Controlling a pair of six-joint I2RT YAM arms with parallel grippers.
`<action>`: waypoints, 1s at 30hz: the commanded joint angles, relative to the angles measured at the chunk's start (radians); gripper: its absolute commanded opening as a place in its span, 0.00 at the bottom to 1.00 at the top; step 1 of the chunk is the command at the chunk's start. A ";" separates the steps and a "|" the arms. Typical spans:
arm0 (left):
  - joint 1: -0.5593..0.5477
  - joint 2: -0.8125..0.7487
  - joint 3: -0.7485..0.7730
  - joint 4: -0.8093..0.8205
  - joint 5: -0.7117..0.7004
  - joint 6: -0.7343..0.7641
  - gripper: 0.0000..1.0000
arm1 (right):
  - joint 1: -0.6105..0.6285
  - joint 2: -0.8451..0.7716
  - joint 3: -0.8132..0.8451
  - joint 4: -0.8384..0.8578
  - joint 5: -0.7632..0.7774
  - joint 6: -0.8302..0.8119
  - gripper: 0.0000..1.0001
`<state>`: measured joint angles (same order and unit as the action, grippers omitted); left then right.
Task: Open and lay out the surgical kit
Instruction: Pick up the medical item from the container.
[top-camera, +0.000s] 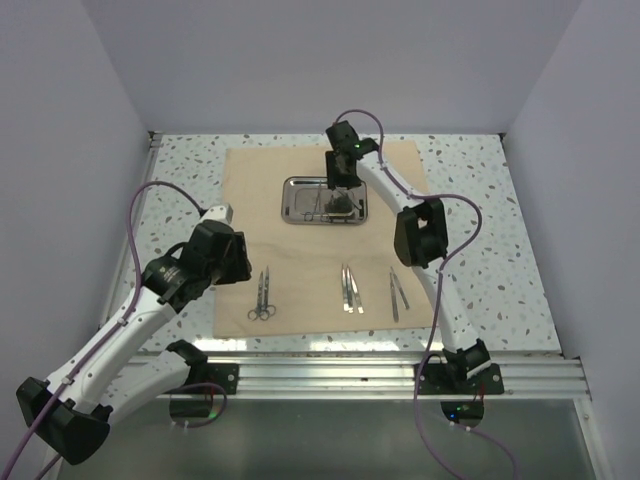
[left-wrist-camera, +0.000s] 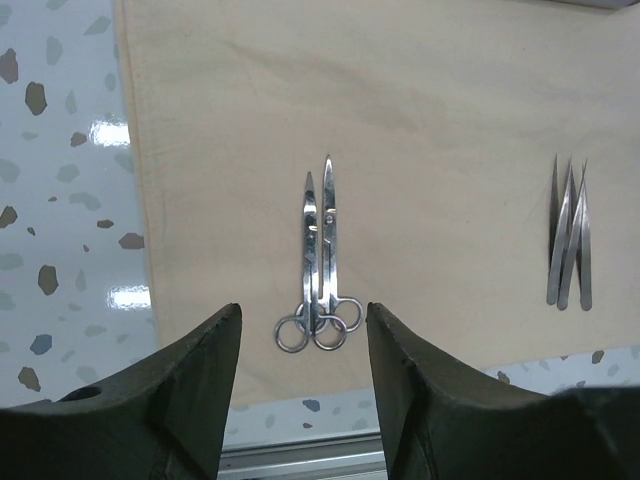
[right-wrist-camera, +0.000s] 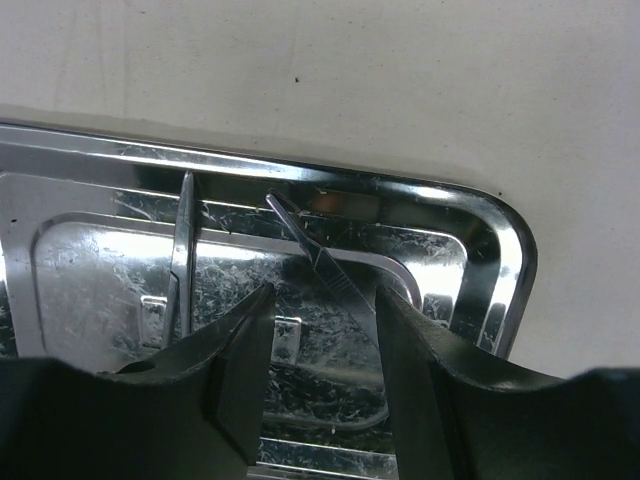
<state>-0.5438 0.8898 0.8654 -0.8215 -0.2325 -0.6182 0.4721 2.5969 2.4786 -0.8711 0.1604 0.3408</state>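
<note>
Slim instrument (right-wrist-camera: 322, 258) is lying in the steel tray (right-wrist-camera: 503, 250) between my right end effector's (right-wrist-camera: 322, 300) part-open fingers, its long axis slanting away leftward. My left end effector (left-wrist-camera: 302, 312), also part open, is hovering well apart.

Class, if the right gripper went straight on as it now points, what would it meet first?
Probably the thin instrument lying in the tray, between its open fingers; depth is unclear.
</note>
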 joint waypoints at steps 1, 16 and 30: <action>-0.001 -0.018 -0.019 -0.044 -0.016 -0.005 0.56 | 0.011 0.012 0.071 0.037 0.013 -0.034 0.49; -0.001 -0.026 -0.026 -0.036 0.004 0.015 0.56 | 0.016 0.144 0.146 0.067 0.119 -0.051 0.47; -0.001 -0.006 -0.009 -0.057 -0.037 0.055 0.59 | 0.049 0.181 0.102 -0.020 0.134 -0.057 0.16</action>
<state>-0.5438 0.8852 0.8440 -0.8616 -0.2470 -0.5827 0.5007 2.7316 2.6202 -0.8108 0.2985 0.2958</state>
